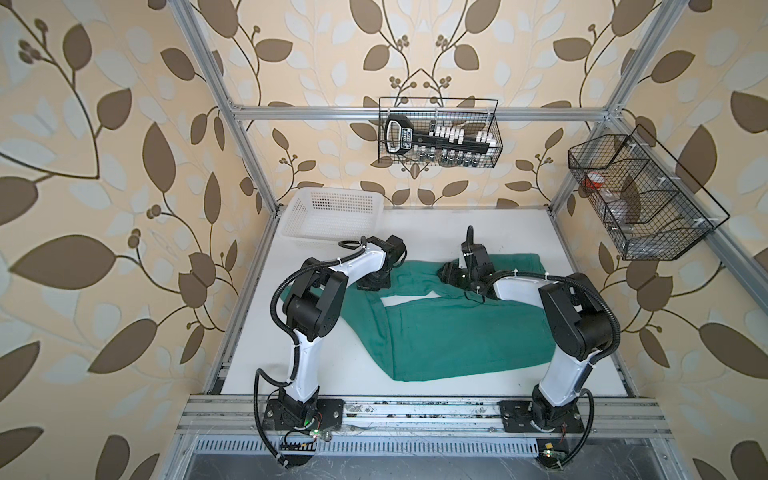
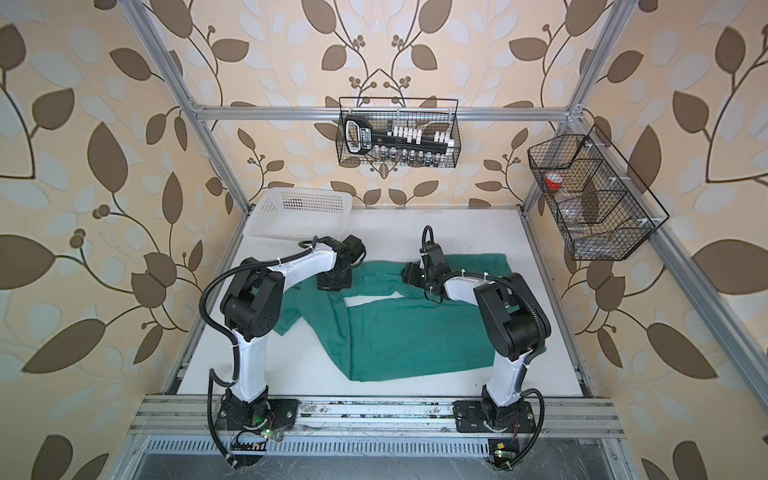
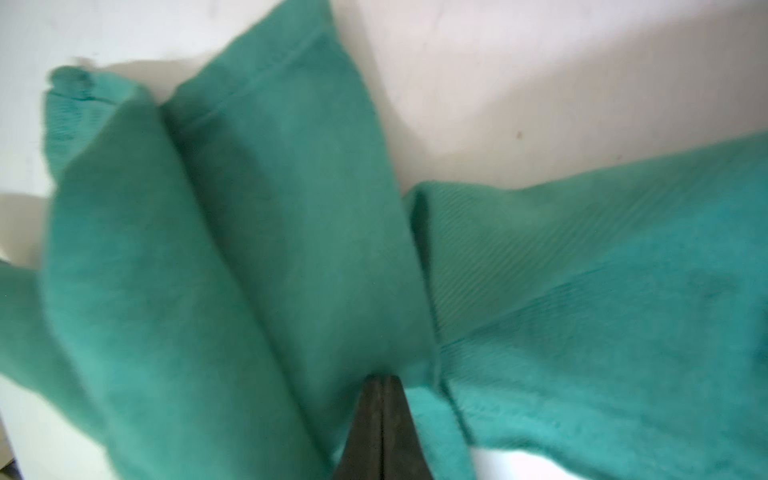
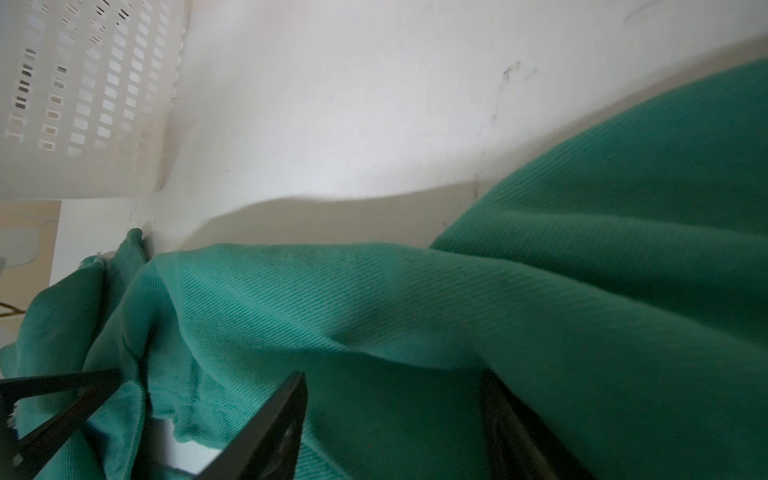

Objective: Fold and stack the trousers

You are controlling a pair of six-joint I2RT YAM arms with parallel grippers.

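The teal-green trousers [image 1: 457,332] [image 2: 415,336] lie spread across the white table, one leg along the back and the wider part toward the front. My left gripper [image 1: 374,284] [image 2: 332,284] stands on the back leg's left part. In the left wrist view this gripper [image 3: 381,380] is shut, and folds of the trousers [image 3: 291,249] gather at its tips. My right gripper [image 1: 444,272] [image 2: 409,272] hovers low over the back leg near the middle. In the right wrist view it [image 4: 392,395] is open, with trousers cloth [image 4: 415,311] lying under and between its fingers [image 4: 286,415].
A white perforated basket [image 1: 332,216] [image 2: 299,216] [image 4: 83,83] stands at the back left corner of the table [image 1: 498,232]. Black wire baskets hang on the rear frame [image 1: 440,133] and the right frame [image 1: 640,195]. Aluminium posts border the table.
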